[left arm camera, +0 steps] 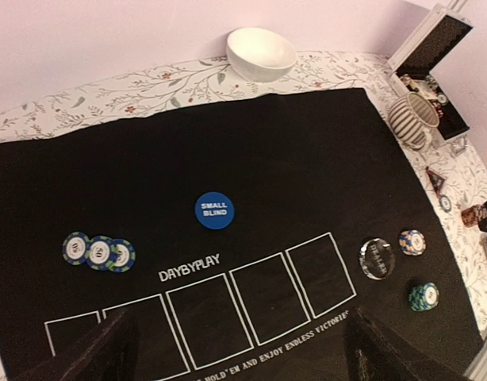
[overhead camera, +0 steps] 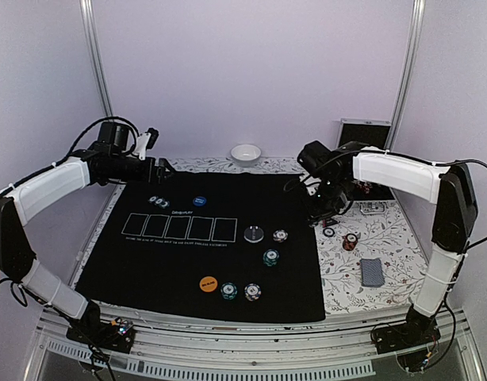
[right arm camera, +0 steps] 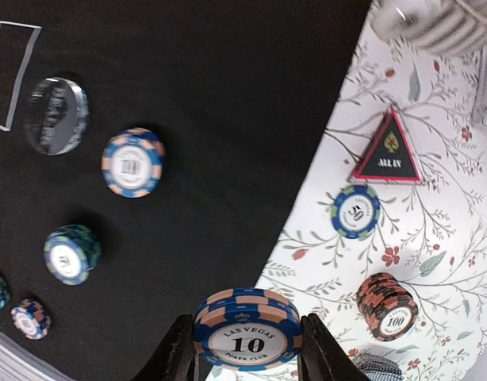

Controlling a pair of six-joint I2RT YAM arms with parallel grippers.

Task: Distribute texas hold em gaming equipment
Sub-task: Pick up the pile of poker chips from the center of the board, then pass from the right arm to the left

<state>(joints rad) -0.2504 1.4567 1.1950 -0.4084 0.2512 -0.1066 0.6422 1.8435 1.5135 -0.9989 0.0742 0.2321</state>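
Blue disc (left arm camera: 215, 211) mid black mat (left arm camera: 307, 159), 3 overlapping chips (left arm camera: 99, 252) to its left, white bowl (left arm camera: 261, 53) beyond mat edge

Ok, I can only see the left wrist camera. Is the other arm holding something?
Observer: Yes, the right gripper is shut on a small stack of blue-and-peach chips marked 10.
Operator: Where's the orange one?
Observer: The orange disc lies on the black mat near its front edge, left of a green-striped chip stack.
Operator: And the cards?
Observer: The cards sit face down on the flowery cloth, right of the mat.
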